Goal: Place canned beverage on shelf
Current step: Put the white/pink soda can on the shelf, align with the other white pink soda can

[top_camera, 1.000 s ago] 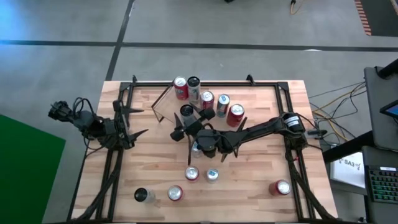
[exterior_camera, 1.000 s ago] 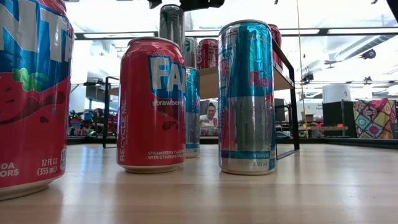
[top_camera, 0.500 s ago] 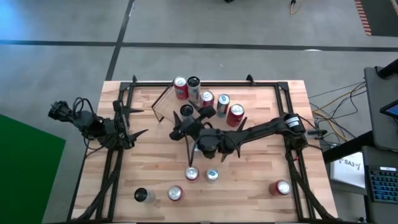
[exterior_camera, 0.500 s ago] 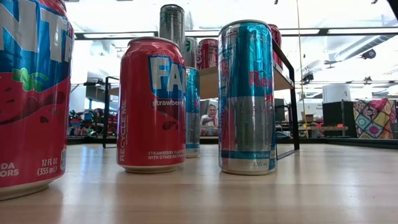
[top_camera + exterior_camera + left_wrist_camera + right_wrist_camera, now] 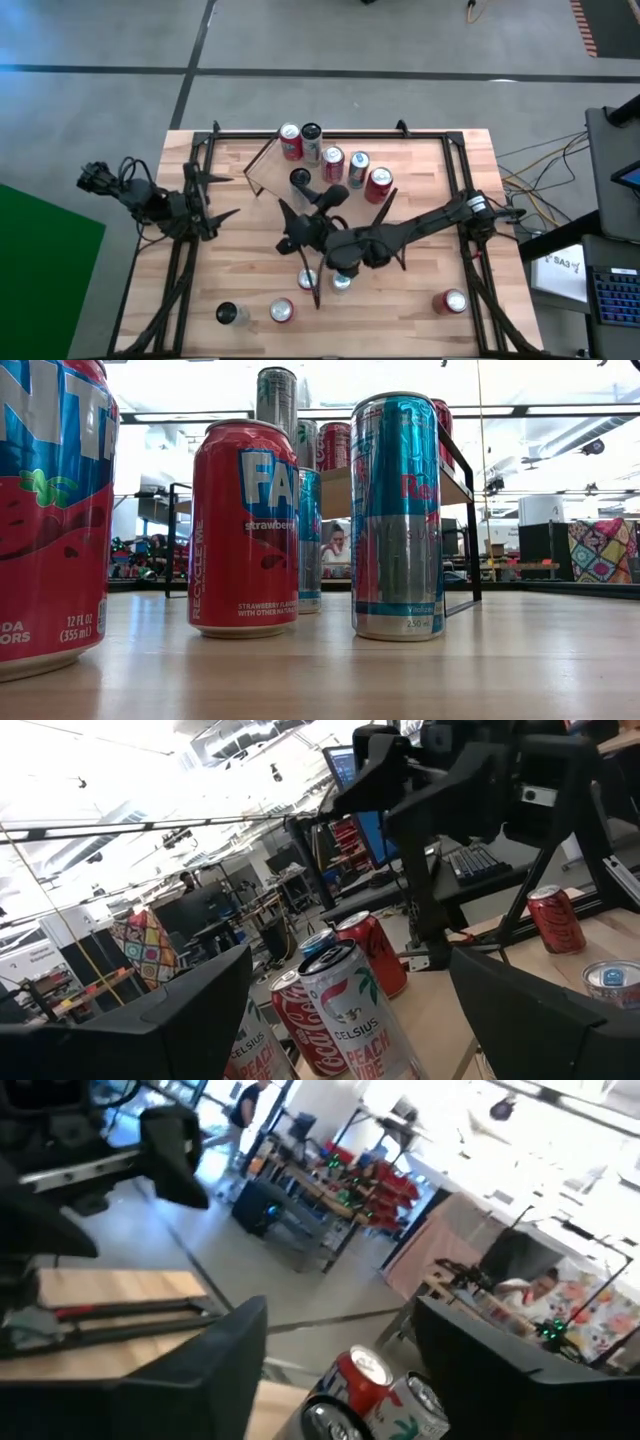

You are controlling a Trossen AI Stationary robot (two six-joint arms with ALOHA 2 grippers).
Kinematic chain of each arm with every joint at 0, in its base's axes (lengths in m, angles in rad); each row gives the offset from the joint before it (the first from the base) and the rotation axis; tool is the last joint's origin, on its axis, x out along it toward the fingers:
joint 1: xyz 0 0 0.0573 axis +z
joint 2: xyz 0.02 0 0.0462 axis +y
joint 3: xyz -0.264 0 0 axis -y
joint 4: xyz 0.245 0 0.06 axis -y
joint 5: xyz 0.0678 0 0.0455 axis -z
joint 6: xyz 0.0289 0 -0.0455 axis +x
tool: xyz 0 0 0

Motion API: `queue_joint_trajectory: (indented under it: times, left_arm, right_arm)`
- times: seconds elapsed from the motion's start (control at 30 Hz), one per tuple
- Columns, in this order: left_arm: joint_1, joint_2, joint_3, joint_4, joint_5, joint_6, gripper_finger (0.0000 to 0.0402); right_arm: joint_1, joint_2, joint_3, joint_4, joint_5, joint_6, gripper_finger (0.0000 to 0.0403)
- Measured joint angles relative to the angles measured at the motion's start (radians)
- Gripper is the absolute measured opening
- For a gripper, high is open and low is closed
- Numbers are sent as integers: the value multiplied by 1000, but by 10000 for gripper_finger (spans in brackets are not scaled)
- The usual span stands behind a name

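Observation:
The shelf (image 5: 272,165) is a light-wood plank on black end frames at the table's far middle. Several cans stand on it, among them a tall dark can (image 5: 300,178) (image 5: 277,400) and red ones (image 5: 378,183). My right gripper (image 5: 308,215) hovers open just nearside of the dark can, with nothing between its fingers (image 5: 210,1370); its wrist view looks over can tops (image 5: 362,1370). My left gripper (image 5: 215,195) waits open at the table's left, and the shelf's cans (image 5: 345,1005) show beyond its fingers.
More cans stand on the tabletop toward the near edge: two below the right arm (image 5: 308,280) (image 5: 341,282), a red one (image 5: 282,311), a dark one (image 5: 232,314) and one at the near right (image 5: 452,301). The low view sees a strawberry can (image 5: 245,525) and a blue can (image 5: 400,515).
My right gripper has drawn back from the tall dark can toward the table's near edge, risen and rolled about its own axis. It has left the top of the low view. The dark can stands where it was on the shelf.

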Motion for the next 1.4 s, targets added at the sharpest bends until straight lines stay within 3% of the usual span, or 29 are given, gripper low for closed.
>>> queue_joint_trajectory:
  times: [0.17, 0.33, 0.4, 0.57, 0.83, 1.17, 1.4]
  left_arm:
    - [0, 17, 0, 22, 0, 2, 327]
    - [0, 31, 0, 23, 0, 3, 327]
    - [0, 34, 0, 28, 0, 5, 327]
    - [0, 33, 0, 28, -1, 7, 327]
    - [0, 33, 0, 28, -1, 8, 327]
    - [0, 34, 0, 32, -4, 8, 327]
    - [0, 35, 0, 33, -4, 12, 327]
  right_arm:
    - [4, 0, 83, -371, -67, 284, 150]
    - [-15, -19, 168, -760, -320, 639, 42]
    - [-24, -28, 195, -872, -409, 733, 19]
    - [-28, -34, 218, -1079, -499, 917, 11]
    - [-63, -34, 224, -1358, -456, 1237, 9]
    - [-155, -32, 200, -1347, -447, 1212, 9]
    - [-192, -32, 195, -1266, -538, 1127, 9]
